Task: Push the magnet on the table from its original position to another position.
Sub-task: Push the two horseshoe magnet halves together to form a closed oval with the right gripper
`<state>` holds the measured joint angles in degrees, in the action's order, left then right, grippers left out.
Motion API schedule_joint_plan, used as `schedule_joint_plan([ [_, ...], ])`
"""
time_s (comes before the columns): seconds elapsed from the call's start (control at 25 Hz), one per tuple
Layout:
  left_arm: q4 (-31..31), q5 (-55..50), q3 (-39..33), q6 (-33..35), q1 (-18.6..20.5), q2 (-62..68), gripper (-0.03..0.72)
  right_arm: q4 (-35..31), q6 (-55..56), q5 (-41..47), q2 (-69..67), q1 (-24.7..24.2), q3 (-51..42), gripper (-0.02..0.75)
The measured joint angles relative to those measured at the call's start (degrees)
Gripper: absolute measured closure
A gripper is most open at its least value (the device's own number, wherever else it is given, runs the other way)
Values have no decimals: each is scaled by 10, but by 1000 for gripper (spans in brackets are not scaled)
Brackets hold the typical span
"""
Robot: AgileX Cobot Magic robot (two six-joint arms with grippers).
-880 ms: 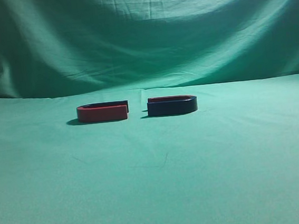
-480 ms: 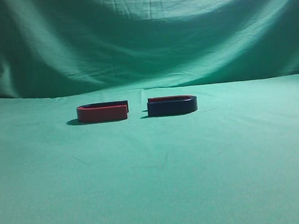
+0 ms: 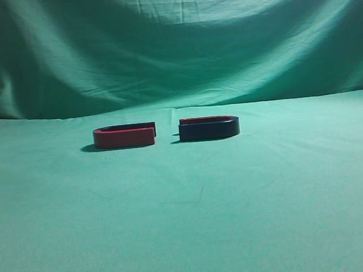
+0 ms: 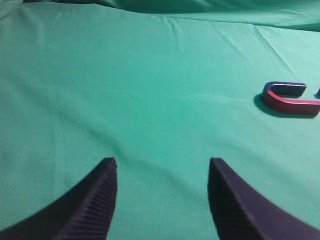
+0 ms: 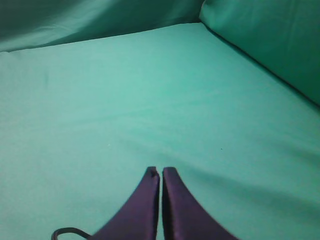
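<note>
The magnet, dark navy-black with a thin red top rim, lies flat on the green cloth table, a little right of centre in the exterior view. Neither arm shows in that view. My left gripper is open and empty over bare cloth, well short of the magnets. My right gripper is shut and empty over bare cloth. The dark magnet just shows at the far right edge of the left wrist view.
A red-sided U-shaped magnet lies just left of the dark one, open ends facing it; it also shows at the far right of the left wrist view. A green cloth backdrop rises behind the table.
</note>
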<state>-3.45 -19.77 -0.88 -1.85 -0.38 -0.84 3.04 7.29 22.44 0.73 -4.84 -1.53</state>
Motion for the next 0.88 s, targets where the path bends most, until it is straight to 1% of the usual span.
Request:
schedule_joint_plan([
  [0.24,0,0,0,0,0,0,316,0,0,-3,0,0,0,738],
  [0.32,0,0,0,0,0,0,316,-8,0,-27,0,0,-1,738],
  [0.52,0,0,0,0,0,0,316,-65,0,-159,0,0,-1,738],
  [0.68,0,0,0,0,0,0,316,-79,15,-292,0,0,-1,738],
  [0.72,0,0,0,0,0,0,316,-79,16,-312,0,0,-1,738],
  [0.76,0,0,0,0,0,0,316,-77,17,-317,0,0,2,738],
  [0.88,0,0,0,0,0,0,316,-58,18,-273,0,0,45,738],
])
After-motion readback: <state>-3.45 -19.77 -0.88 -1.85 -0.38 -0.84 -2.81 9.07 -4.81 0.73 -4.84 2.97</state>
